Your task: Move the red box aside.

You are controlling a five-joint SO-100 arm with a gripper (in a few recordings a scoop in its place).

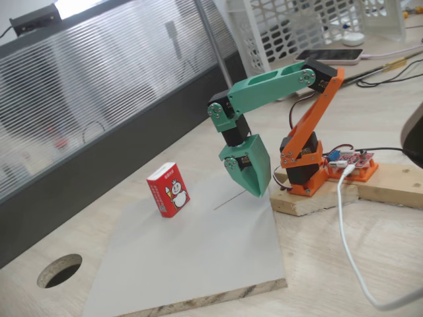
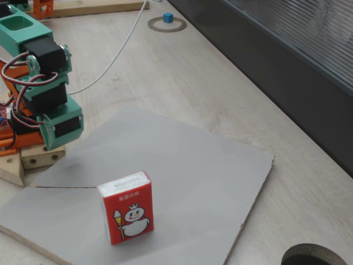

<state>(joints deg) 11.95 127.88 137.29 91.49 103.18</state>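
So the small red cardboard box with the snowman (image 1: 168, 190) stands upright, well apart from my green claw (image 1: 254, 190), off to its left in that fixed view. Claw's fingers look pressed together, I think, holding nothing.

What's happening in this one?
A green and orange arm sits folded over a grey board, its hand pointing down near the board's edge with nothing in it. The red box stands upright on the board, apart from the hand and untouched. Its snowman face shows in both fixed views. The hand is shut. A round hole in the table lies beyond the board's corner. The box has not yet been moved aside.
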